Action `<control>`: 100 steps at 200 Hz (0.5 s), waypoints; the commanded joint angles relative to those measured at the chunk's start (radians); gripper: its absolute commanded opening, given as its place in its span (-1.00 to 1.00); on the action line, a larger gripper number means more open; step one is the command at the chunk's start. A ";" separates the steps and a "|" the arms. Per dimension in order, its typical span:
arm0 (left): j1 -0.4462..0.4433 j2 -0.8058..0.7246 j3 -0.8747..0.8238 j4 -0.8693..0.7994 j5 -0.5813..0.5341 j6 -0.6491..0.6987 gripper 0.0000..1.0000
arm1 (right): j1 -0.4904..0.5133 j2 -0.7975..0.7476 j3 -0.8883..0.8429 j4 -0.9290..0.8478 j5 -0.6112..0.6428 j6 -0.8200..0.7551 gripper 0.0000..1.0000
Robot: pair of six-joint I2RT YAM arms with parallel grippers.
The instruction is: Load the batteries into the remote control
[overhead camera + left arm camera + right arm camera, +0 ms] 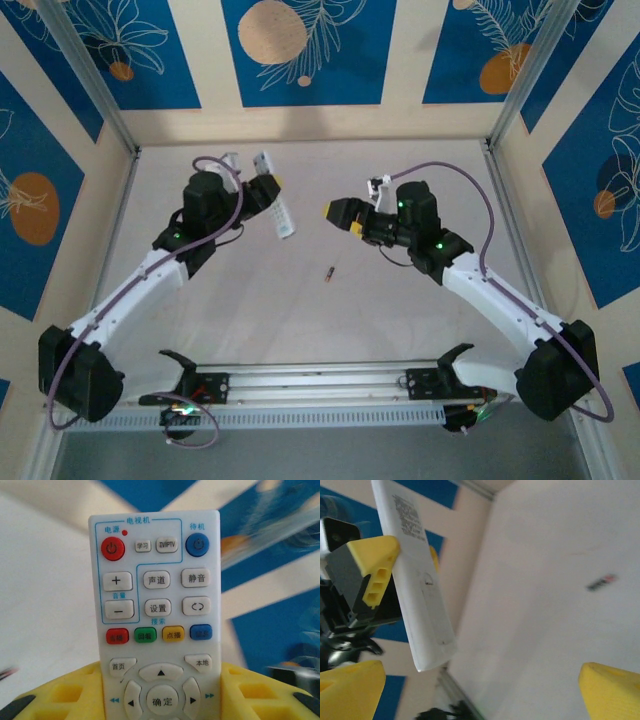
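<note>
My left gripper (268,188) is shut on the remote control (276,198) and holds it lifted over the far left of the table. In the left wrist view the remote control (155,580) stands upright with its button face toward the camera. Its lower part is clamped between the yellow fingers (60,695). The right wrist view shows the plain white back of the remote control (415,580). One battery (327,272) lies on the table in the middle, seen blurred as the battery (601,582). My right gripper (335,212) hangs open and empty, just right of the remote.
The white table (400,320) is walled by cream and blue patterned panels with metal posts in the corners. A rail (320,385) runs along the near edge between the arm bases.
</note>
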 commanded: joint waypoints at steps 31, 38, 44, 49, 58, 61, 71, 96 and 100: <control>-0.023 0.055 0.083 0.425 0.300 -0.183 -0.65 | -0.001 0.124 0.054 0.530 -0.322 0.289 0.99; -0.029 0.058 0.098 0.427 0.310 -0.183 -0.66 | 0.003 0.138 0.061 0.567 -0.327 0.308 0.99; -0.035 0.060 0.107 0.425 0.312 -0.182 -0.67 | 0.009 0.148 0.069 0.586 -0.331 0.319 0.99; -0.040 0.060 0.112 0.426 0.310 -0.182 -0.67 | 0.013 0.156 0.077 0.599 -0.332 0.326 0.99; -0.048 0.060 0.116 0.434 0.308 -0.191 -0.68 | 0.022 0.171 0.092 0.620 -0.338 0.333 0.99; -0.050 0.061 0.116 0.441 0.307 -0.196 -0.68 | 0.024 0.177 0.097 0.626 -0.341 0.335 0.99; -0.057 0.068 0.116 0.470 0.312 -0.214 -0.69 | 0.034 0.191 0.115 0.646 -0.347 0.343 0.98; -0.062 0.084 0.116 0.493 0.305 -0.248 -0.71 | 0.050 0.221 0.159 0.692 -0.368 0.372 0.71; -0.062 0.086 0.115 0.499 0.305 -0.252 -0.71 | 0.053 0.225 0.164 0.694 -0.370 0.375 0.65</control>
